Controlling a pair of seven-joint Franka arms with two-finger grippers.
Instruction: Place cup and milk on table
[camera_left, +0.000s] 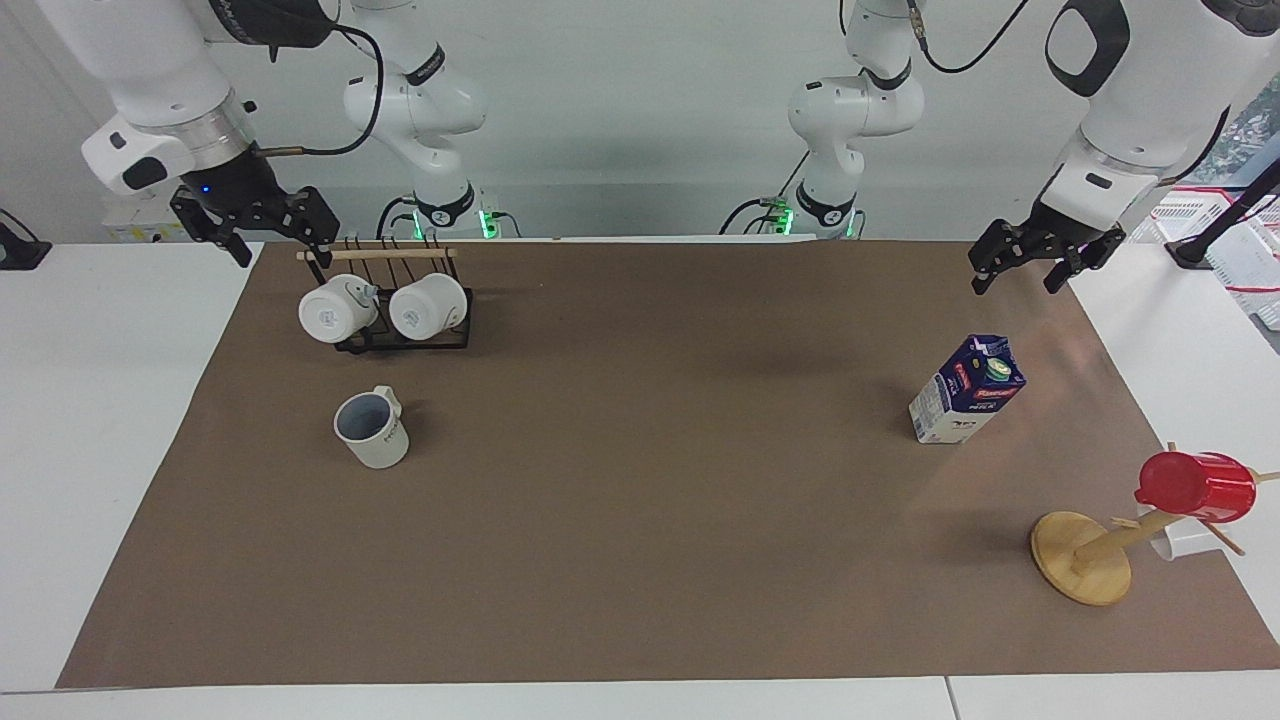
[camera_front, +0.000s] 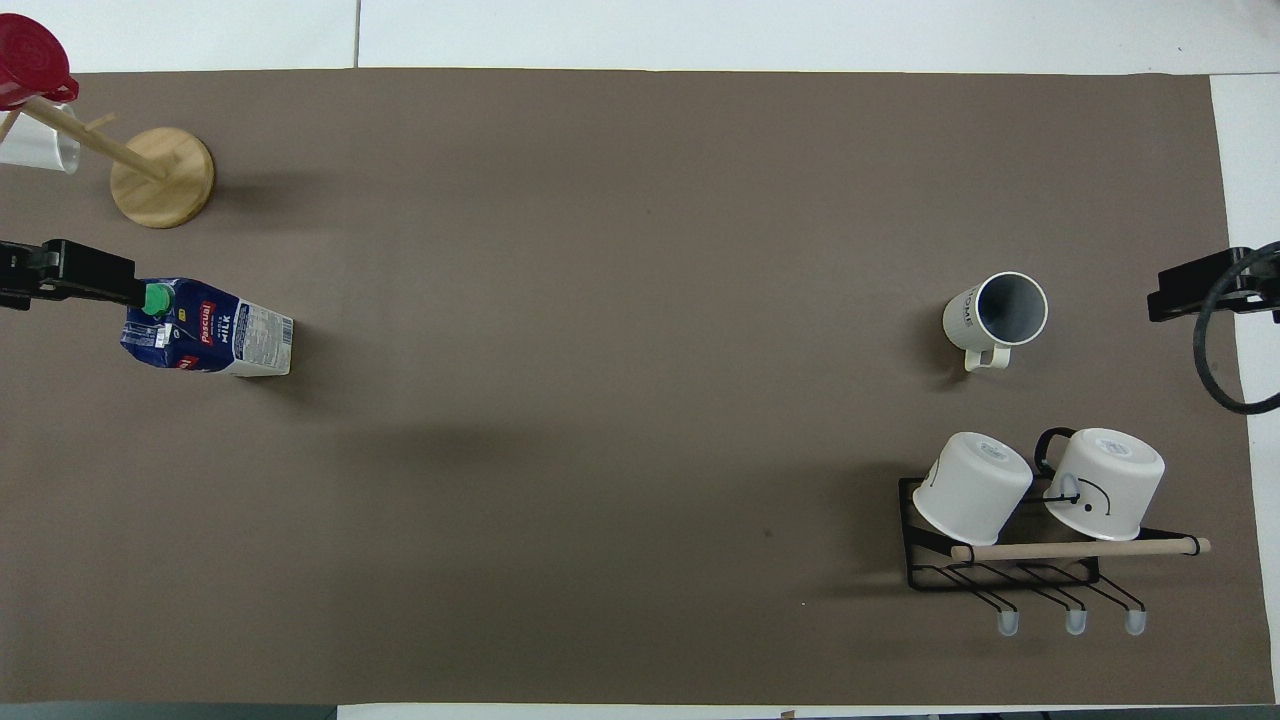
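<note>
The cup (camera_left: 372, 430) (camera_front: 995, 312) stands upright on the brown paper of the table (camera_left: 640, 520), toward the right arm's end, mouth up, a little farther from the robots than a mug rack. The milk (camera_left: 966, 390) (camera_front: 208, 328) stands upright on the paper toward the left arm's end. My left gripper (camera_left: 1015, 283) (camera_front: 70, 272) is open and empty, raised over the paper's edge beside the milk, apart from it. My right gripper (camera_left: 283, 255) (camera_front: 1195, 290) is open and empty, raised over the paper's edge by the rack, apart from the cup.
A black wire rack (camera_left: 400, 340) (camera_front: 1010, 575) with a wooden bar holds two white mugs (camera_left: 338, 310). A wooden mug tree (camera_left: 1082, 558) (camera_front: 160, 178) at the left arm's end carries a red cup (camera_left: 1195, 487) (camera_front: 30, 60) and a white one (camera_front: 40, 150).
</note>
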